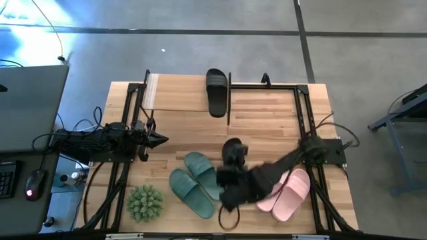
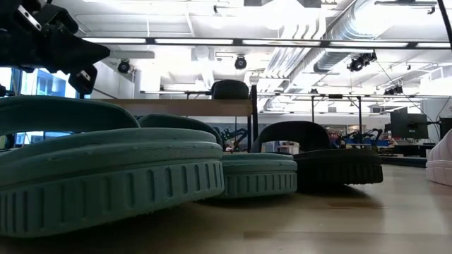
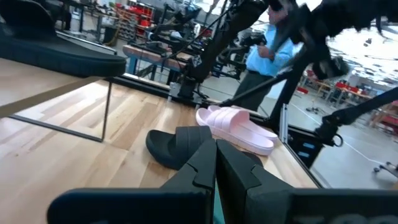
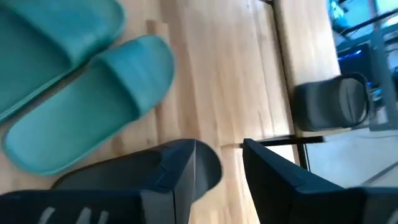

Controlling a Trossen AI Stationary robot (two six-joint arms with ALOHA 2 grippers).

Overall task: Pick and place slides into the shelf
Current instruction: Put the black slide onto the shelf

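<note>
One black slide (image 1: pixel 231 151) mid-desk, directly under right gripper (image 1: pixel 233 160) | fingers spread, well above it | left gripper (image 1: pixel 159 139) closed, idle at left edge.

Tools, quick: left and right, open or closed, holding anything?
Left tool: closed, empty, parked at the table's left side.
Right tool: open, above the black slide, not gripping it.

Left gripper (image 1: pixel 160 139) parked, fingers pressed together (idle), right gripper (image 1: pixel 233 148) reaching inward — fingers apart
</note>
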